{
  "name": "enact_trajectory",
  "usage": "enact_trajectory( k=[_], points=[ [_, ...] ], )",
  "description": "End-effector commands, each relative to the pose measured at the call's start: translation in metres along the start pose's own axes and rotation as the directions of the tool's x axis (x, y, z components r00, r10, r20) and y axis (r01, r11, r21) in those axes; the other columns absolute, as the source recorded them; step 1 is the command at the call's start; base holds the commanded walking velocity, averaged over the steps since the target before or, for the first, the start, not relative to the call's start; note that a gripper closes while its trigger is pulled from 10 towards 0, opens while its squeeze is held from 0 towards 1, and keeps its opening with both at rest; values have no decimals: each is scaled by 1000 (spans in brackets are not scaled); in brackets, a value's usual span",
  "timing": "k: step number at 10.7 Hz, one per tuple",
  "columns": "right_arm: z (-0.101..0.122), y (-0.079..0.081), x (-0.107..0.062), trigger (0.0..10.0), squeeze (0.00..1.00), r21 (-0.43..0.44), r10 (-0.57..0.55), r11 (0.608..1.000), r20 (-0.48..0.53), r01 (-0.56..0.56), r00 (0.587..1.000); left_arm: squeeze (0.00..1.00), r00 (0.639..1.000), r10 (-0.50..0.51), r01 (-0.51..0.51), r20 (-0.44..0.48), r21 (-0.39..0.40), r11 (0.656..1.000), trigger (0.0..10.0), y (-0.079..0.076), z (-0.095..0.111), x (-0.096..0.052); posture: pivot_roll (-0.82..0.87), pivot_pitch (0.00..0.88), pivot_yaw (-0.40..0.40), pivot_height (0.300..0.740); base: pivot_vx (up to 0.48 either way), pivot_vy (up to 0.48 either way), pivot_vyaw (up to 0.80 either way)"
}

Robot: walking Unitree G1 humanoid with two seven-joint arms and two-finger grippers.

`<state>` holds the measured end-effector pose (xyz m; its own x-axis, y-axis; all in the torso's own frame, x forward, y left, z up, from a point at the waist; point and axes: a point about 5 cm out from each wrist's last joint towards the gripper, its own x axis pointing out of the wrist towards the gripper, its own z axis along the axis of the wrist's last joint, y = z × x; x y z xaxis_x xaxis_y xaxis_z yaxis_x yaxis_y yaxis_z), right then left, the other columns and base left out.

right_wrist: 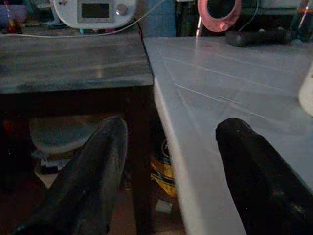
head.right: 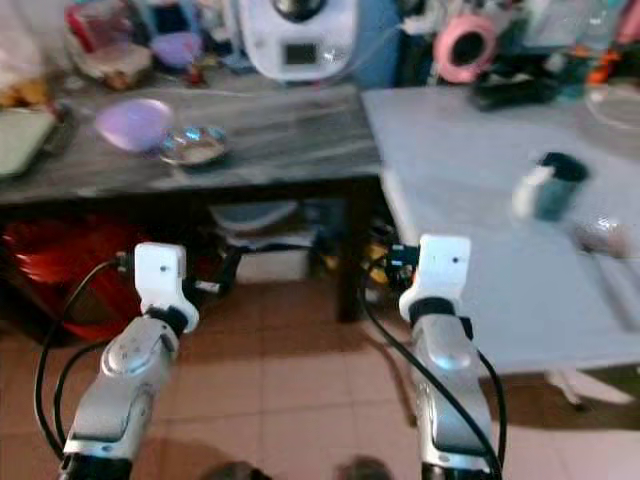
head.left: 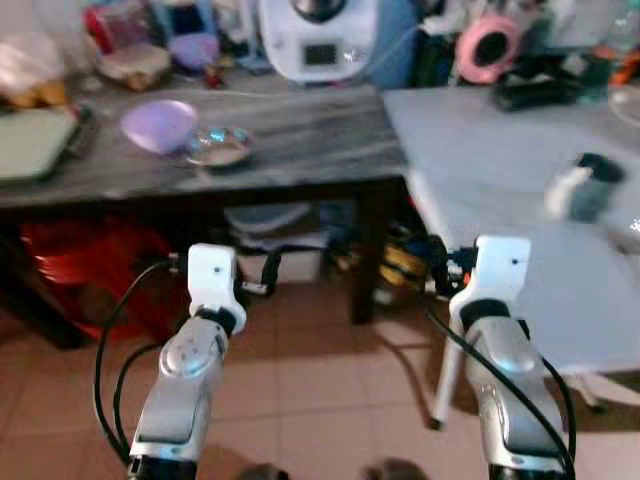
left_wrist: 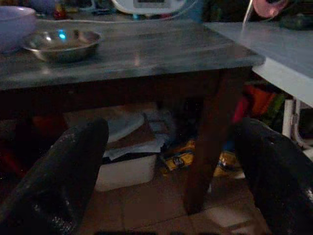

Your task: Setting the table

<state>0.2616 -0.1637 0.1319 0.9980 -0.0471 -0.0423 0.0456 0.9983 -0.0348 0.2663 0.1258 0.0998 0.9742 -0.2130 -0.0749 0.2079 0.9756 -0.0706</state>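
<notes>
A dark bench (head.left: 300,140) stands far left, touching a white bench (head.left: 500,190) on the right. A purple bowl (head.left: 158,125) and a shiny metal bowl (head.left: 218,146) sit side by side on the dark bench. A cup (head.left: 585,188) stands on the white bench. The left gripper (left_wrist: 166,166) and the right gripper (right_wrist: 171,166) are both open, holding nothing, near the bench edges.

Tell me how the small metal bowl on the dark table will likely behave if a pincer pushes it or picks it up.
The metal bowl looks thin and shallow, so it is probably light and stiff. Its shiny surface may be slippery between pincer fingers, and a rim grasp seems safer. Being low and wide, it should slide on the dark table rather than tip, possibly bumping the purple bowl close beside it.
</notes>
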Motion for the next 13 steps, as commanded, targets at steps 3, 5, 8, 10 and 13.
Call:
enact_trajectory(
  k=[3,5,8,10,13],
  points=[
    [5,2,1,10000,0,-3,24,1000,24,-24,999,0,1000,-4,4,12,0,1000,10000,0,3,0,-44,24,71,740,0,-480,0],
    [8,3,3,10000,0,0,30,1000,38,-30,999,0,1000,2,-2,7,19,1000,10000,1,2,0,-44,24,74,740,0,-480,0],
    [7,2,2,10000,0,-3,28,1000,34,-28,999,0,1000,4,-4,-2,23,1000,10000,2,1,0,-44,29,77,740,0,-475,0],
    [3,5,1,10000,0,1,42,999,12,-42,999,0,999,20,-17,-44,62,998,10000,5,-6,-2,-45,35,79,740,0,-454,0],
    [5,8,5,10000,0,-15,64,998,19,-64,998,0,999,27,-25,-40,54,998,10000,6,-5,-2,-39,40,82,740,0,0,0]
  ],
)
